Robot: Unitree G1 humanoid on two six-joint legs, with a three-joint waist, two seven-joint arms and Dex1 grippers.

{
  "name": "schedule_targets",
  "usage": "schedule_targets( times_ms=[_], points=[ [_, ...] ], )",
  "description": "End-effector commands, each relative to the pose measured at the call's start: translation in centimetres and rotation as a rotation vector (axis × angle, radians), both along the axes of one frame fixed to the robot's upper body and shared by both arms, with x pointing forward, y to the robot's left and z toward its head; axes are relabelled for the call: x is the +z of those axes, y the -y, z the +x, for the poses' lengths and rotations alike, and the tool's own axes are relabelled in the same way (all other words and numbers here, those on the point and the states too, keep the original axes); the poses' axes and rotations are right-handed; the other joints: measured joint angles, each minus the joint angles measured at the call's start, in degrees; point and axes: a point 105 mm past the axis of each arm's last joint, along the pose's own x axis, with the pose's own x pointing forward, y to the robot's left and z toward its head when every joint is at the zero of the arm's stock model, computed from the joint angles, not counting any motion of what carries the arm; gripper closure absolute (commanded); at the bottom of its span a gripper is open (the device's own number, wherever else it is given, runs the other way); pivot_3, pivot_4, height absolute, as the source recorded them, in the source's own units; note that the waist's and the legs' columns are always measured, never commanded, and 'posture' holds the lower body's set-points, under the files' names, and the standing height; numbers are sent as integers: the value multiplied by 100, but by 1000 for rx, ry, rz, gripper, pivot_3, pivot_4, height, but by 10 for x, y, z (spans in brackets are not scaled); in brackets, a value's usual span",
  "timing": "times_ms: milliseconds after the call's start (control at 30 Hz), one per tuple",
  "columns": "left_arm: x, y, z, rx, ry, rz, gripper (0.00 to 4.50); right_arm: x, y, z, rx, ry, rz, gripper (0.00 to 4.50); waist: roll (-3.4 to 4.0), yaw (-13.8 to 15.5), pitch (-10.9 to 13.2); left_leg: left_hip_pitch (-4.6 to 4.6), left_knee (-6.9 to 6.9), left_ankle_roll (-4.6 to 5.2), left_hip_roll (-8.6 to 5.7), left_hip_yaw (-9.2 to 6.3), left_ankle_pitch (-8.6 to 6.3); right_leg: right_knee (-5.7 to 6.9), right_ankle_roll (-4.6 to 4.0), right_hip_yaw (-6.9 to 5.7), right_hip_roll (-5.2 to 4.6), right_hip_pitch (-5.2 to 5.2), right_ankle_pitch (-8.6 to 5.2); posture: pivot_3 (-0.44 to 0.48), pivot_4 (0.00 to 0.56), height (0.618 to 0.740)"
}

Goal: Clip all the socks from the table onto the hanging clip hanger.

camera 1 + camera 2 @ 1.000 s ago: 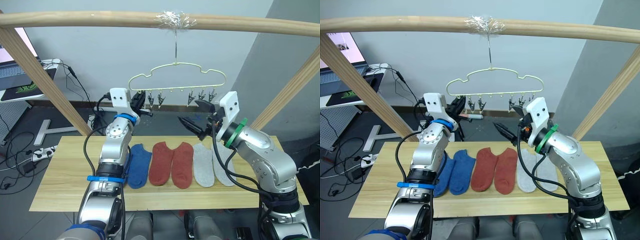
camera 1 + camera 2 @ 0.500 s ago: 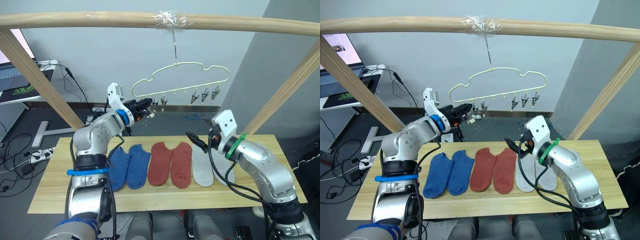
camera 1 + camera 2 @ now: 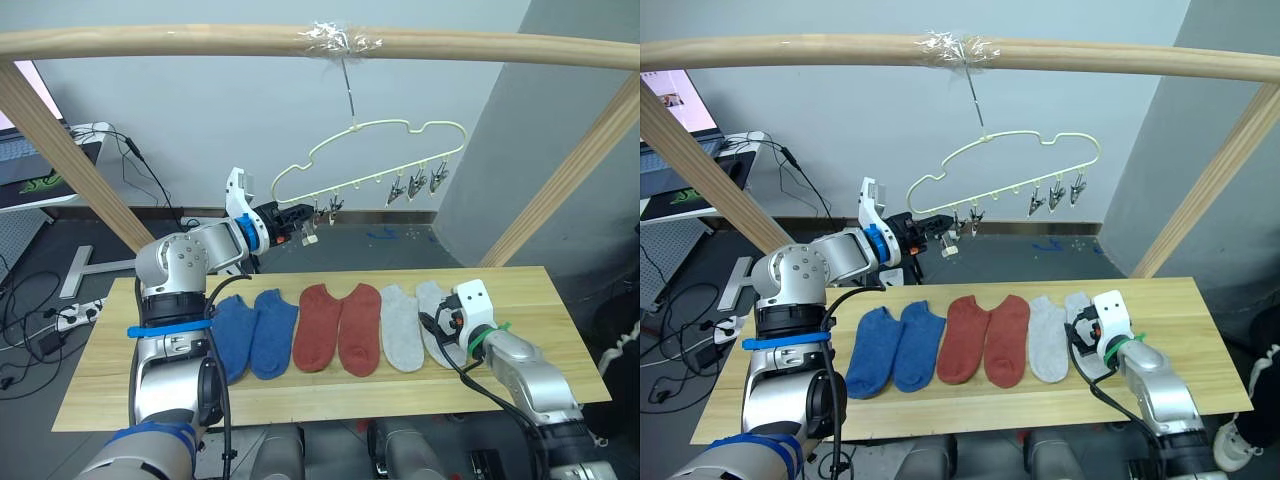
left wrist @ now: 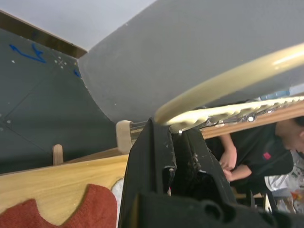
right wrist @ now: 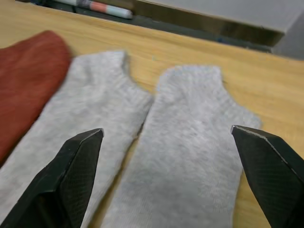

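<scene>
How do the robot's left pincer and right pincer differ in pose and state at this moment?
The left pincer is raised at the clip hanger, shut on its wire; the right pincer is low over the table, open. The left touches the hanger; the right hangs above a grey sock, gripping nothing. Both have two black fingers.

Six socks [image 3: 985, 340] lie in a row on the counter [image 3: 1180, 305]; the left pincer [image 3: 940, 228] grips the tilted clip hanger [image 3: 1015, 160]; the right pincer [image 3: 1080, 335] rests low over the grey pair.

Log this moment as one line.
left gripper shut on clip hanger | right gripper open over grey sock | none clipped
</scene>
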Motion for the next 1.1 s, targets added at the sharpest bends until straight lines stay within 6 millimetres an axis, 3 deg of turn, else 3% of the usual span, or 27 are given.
schedule_targets(
  times_ms=[33, 133, 233, 400, 533, 567, 633, 733, 900, 1000, 1100],
  points=[
    [10, 1, -6, -27, 48, 6, 4489, -4, 10, 9, -28, 6, 0, 0, -3, 8, -2, 0, 0, 0, 0, 1, 0, 0, 0, 0, 0, 0, 0, 118, 161, 740],
    [8, -4, -6, -10, 54, 27, 4489, -23, 13, 8, -30, -57, -8, 0, -2, 20, -1, 0, 0, 0, 0, 0, 0, 0, 0, -1, 0, 0, 0, 133, 161, 740],
    [7, -9, -7, 4, 56, 36, 4500, -40, 16, 0, -1, -115, -61, 507, -5, 29, -4, 1, -1, 0, 0, 0, 0, 2, 0, -1, -1, 0, 0, 150, 161, 740],
    [7, -14, -8, 11, 57, 37, 4500, -52, 18, -11, 45, -155, -102, 2240, -12, 29, -8, 8, 6, 0, 0, -1, 0, 11, 0, -1, -1, 6, 0, 160, 167, 740],
    [9, -13, -10, -8, 63, 18, 4500, -51, 27, -18, 101, -130, -196, 3584, -14, 39, -9, 8, 15, 0, -1, 0, 0, 17, 0, 1, -1, 8, 1, 162, 177, 740],
    [10, -13, -11, -9, 57, 4, 4500, -47, 28, -19, 120, -108, -219, 4020, -14, 42, -9, 7, 18, 0, -3, 0, 0, 17, 1, 1, -2, 9, 1, 162, 177, 740],
    [11, -15, -11, 1, 33, -36, 4500, -26, 24, -17, 190, -12, -262, 4465, -13, 60, -9, 3, 27, 0, -4, 0, 0, 17, 3, 1, -3, 9, 2, 162, 177, 740],
    [13, -18, -11, 3, 10, -83, 4500, 12, 4, -17, 292, 131, -264, 4465, -12, 50, -7, 0, 27, 0, -6, 0, -1, 16, 4, 2, -5, 5, 2, 162, 192, 740],
    [19, -20, -10, 9, -43, -195, 4500, 73, -69, -33, 442, 273, -56, 4465, -13, -12, 23, 3, 29, 0, 4, -4, 0, 27, 6, 4, 4, 0, 3, 156, 196, 740],
    [19, -19, -11, 7, -52, -206, 4500, 95, -112, -39, 498, 294, 75, 4465, -13, 13, 23, 2, 28, -1, 8, -15, 0, 28, 6, -5, 9, 0, 2, 156, 196, 740],
    [20, -16, -12, 3, -54, -214, 4500, 105, -138, -39, 515, 290, 167, 4465, -14, 46, 23, -4, 28, -5, 4, -13, -2, 20, 6, -5, 3, 1, 2, 156, 196, 740]
  ],
)
